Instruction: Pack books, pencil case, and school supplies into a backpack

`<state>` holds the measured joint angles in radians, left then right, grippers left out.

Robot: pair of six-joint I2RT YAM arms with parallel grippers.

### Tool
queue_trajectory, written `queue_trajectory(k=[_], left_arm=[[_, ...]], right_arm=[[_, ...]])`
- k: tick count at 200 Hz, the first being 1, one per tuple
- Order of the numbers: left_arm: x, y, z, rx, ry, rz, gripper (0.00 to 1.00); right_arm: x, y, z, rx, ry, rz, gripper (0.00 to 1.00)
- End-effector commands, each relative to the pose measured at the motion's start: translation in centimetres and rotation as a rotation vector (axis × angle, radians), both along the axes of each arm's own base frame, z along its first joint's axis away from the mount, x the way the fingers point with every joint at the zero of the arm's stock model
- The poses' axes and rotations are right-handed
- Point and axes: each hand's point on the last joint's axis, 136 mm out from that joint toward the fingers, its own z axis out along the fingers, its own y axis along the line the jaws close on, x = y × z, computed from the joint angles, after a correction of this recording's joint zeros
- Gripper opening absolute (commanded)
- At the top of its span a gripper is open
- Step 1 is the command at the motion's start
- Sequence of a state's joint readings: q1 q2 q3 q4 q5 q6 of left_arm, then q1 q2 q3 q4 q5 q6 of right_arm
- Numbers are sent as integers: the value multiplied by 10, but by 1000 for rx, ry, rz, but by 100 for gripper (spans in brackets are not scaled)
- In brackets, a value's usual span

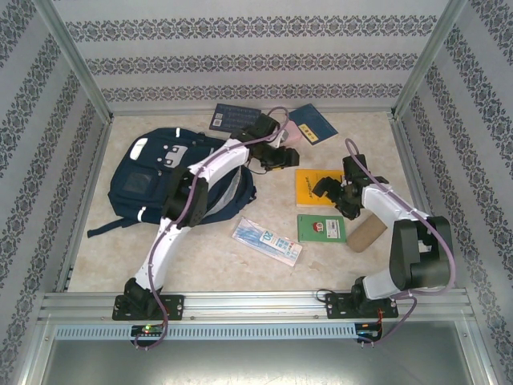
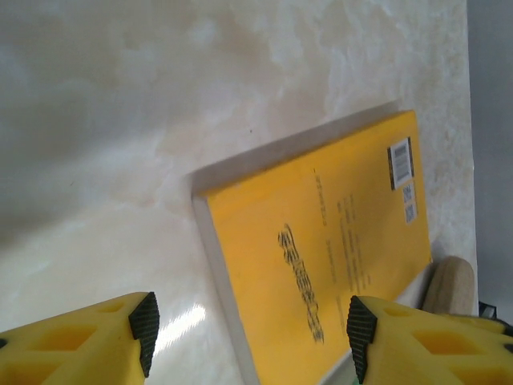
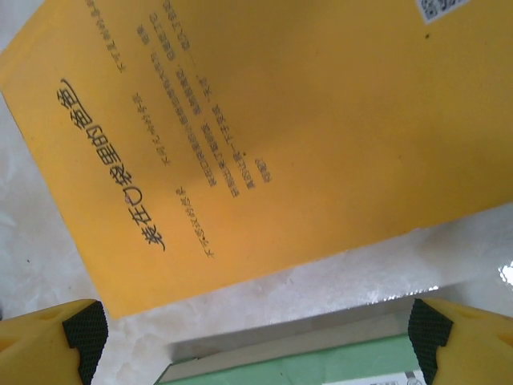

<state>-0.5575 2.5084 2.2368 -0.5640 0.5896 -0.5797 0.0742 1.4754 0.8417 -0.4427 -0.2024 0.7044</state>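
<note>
Two grippers, both spread, neither holding anything. Left gripper [image 2: 251, 329] hangs over bare table between the backpack and the yellow book [image 2: 321, 241]; its pads [image 2: 144, 321] are clear of the table. Right gripper [image 3: 255, 337] has its jaws wide, above the strip of table [image 1: 200, 257] between the yellow book and the green book [image 3: 296, 367].

Yellow book lies flat right of centre, with the green book just on its near side. Packet [image 1: 267, 241] lies flat, just left of the green book and close to the backpack [image 1: 148, 180]. Backpack lies at the left, with the left arm reaching over its right side. Two blue books [image 1: 232, 118] lie at the far edge. Pink case [image 1: 292, 135] sits between them, partly behind the arm's cable. Tan block [image 1: 366, 234] sits just right of the green book.
</note>
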Motion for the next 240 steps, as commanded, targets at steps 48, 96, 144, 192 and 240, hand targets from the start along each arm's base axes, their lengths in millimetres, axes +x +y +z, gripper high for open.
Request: queue_trajectory(k=[48, 96, 144, 192, 240], left_arm=[[18, -35, -19, -90, 12, 27, 65], [-7, -45, -22, -109, 55, -65, 61], [-46, -33, -19, -53, 59, -124, 57], [-99, -15, -20, -31, 97, -131, 57], [-112, 12, -6, 11, 58, -63, 58]], right_arm=[[20, -3, -20, -1, 23, 5, 98], [38, -4, -19, -18, 12, 30, 98], [59, -4, -8, -30, -23, 48, 98], [69, -6, -9, -54, -13, 57, 98], [60, 0, 12, -110, -45, 45, 83]])
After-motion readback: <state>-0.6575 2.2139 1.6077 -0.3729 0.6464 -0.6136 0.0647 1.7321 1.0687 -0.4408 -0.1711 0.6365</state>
